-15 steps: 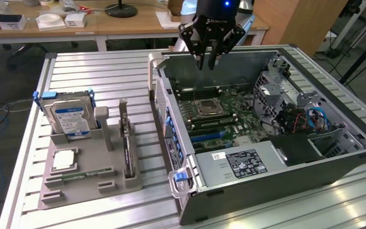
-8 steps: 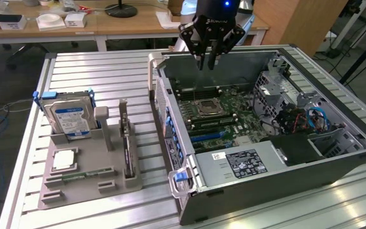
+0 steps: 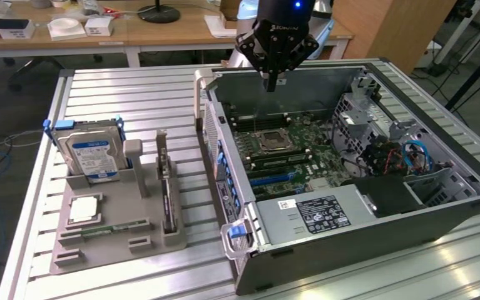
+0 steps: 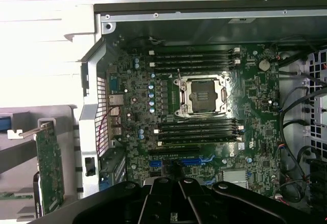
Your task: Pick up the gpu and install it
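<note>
The gpu [image 3: 167, 194] stands on edge in a slot of the grey holder [image 3: 107, 250], at the exterior view's left of the open computer case [image 3: 374, 237]. In the wrist view the gpu [image 4: 49, 168] shows as a thin board with a silver bracket at one end, beside the case's rear wall. My gripper [image 3: 269, 84] hangs above the far side of the case, over the motherboard [image 4: 204, 112], well away from the gpu. Its fingers meet in one narrow tip with nothing between them. The blue expansion slots [image 4: 179, 161] lie below and to the near side of my gripper [image 4: 178, 183].
The holder also carries a blue-labelled hard drive [image 3: 92, 156], a processor chip [image 3: 84, 209] and a memory stick [image 3: 107, 230]. Inside the case are a power supply [image 3: 324, 212], cables [image 3: 407, 156] and a drive cage. Desks with clutter stand behind the slatted table [image 3: 132, 106].
</note>
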